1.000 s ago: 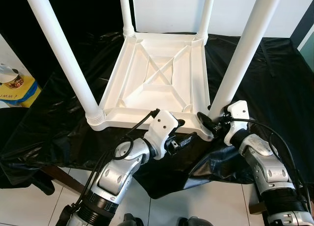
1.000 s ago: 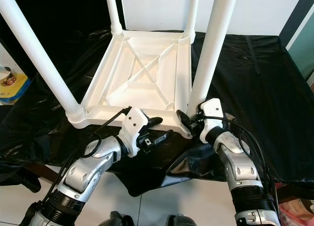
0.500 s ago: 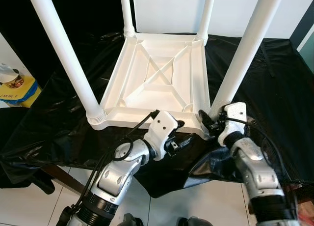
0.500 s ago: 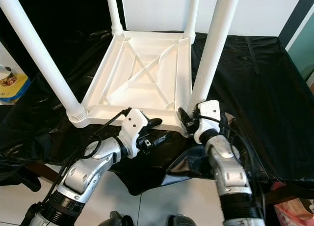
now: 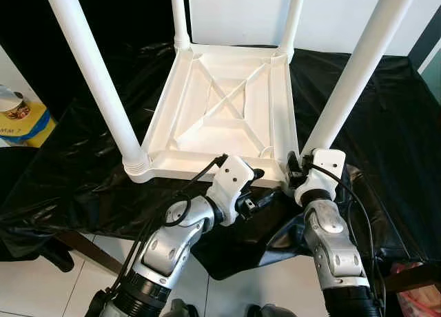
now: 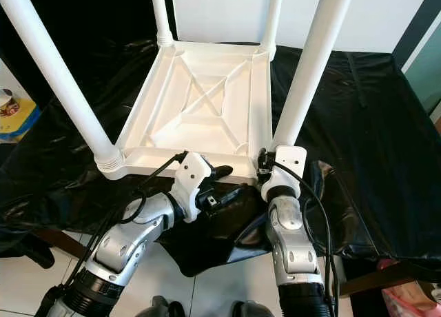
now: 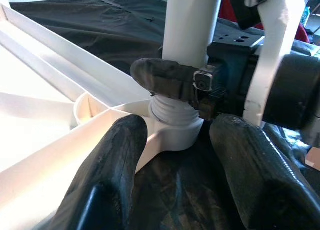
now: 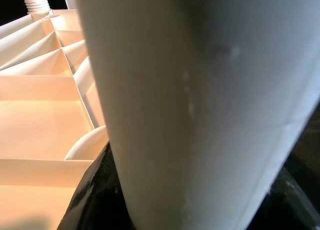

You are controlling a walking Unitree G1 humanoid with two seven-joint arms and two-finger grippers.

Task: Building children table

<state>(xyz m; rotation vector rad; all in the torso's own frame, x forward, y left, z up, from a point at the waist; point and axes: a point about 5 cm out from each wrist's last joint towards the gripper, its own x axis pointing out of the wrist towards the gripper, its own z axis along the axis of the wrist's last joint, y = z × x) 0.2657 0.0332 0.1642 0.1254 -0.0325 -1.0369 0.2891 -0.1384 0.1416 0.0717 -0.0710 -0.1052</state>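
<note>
Sheet (image 5: 386, 117): black plastic, crumpled, draped over the work surface and hanging over its near edge
Table (image 5: 220, 103): white plastic, upside down on the sheet, ribbed underside facing up with an X-shaped brace in the middle; its near edge lies just ahead of both grippers
Legs: four white tubes stand up from the corners; the near left leg (image 5: 93, 76) and near right leg (image 5: 358, 69) lean outward, the two far ones rise at the back corners
Floor (image 5: 41, 289): pale tiles below the sheet's edge
Right gripper (image 6: 265, 167): at the near right corner, its fingers clasped on the foot of the near right leg where the ribbed collar (image 7: 172, 115) meets the socket; in the left wrist view one black finger (image 7: 162, 80) wraps the front of the leg just above the collar; the right wrist view looks straight at the tube from very close
Left gripper (image 7: 177, 155): low at the table's near edge, just beside the right gripper, fingers spread with nothing between them, pointing at the same corner socket
Tub (image 5: 17, 110): yellow and blue container at the far left, well apart from the table
</note>
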